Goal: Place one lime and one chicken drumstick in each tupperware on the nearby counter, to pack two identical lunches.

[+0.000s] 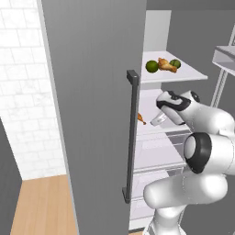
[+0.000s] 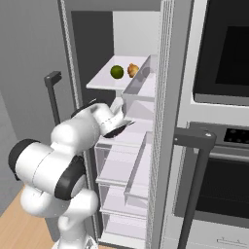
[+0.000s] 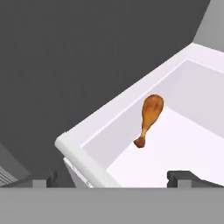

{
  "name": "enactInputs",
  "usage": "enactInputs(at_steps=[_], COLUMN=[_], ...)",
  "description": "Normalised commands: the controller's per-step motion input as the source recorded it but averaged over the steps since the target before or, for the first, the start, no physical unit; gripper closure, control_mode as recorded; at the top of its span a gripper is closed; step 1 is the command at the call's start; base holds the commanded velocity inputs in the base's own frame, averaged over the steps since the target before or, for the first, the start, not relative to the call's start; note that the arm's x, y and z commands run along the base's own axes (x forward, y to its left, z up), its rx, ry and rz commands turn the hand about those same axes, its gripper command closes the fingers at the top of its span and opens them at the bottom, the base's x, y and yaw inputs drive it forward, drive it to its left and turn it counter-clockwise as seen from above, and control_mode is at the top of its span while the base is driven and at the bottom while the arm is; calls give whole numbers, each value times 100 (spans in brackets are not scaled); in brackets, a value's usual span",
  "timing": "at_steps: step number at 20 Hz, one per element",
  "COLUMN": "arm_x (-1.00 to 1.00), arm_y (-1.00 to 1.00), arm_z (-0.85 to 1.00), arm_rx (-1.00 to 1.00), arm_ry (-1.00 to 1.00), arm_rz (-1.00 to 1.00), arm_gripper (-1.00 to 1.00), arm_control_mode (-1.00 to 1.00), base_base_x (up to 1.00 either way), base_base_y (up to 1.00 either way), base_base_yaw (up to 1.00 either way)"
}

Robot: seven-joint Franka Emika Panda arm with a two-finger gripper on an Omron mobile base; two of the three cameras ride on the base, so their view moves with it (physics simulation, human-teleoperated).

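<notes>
On the fridge's upper shelf (image 1: 193,73) lie two limes (image 1: 152,66) (image 1: 175,64) with a chicken drumstick (image 1: 166,64) between them; from the right, one lime (image 2: 116,72) and that drumstick (image 2: 132,70) show. A second drumstick (image 3: 150,117) lies on the white shelf below (image 3: 183,144), bone end toward me, and peeks past the door handle (image 1: 142,119). My gripper (image 3: 113,181) (image 1: 158,120) (image 2: 121,127) hovers open just short of it, with nothing between the fingertips (image 3: 183,178). The tupperware and the counter are out of view.
The open grey fridge door (image 1: 92,114) with its bar handle (image 1: 132,137) stands close on the arm's left. A door bin (image 2: 138,90) juts in at the right. Lower drawers (image 2: 121,170) sit beneath. An oven (image 2: 223,48) with a handle (image 2: 194,138) is to the right.
</notes>
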Motion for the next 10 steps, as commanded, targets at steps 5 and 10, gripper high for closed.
enactInputs(at_steps=[5, 10], arm_x=[58, 25], arm_y=[0, -17], arm_z=[-10, -15], arm_rx=[0, 0], arm_ry=[-2, -2], arm_rz=[1, 10], arm_gripper=[-100, -100], arm_control_mode=[-100, -100], base_base_x=[0, 0], base_base_y=[0, 0], base_base_yaw=[0, 0])
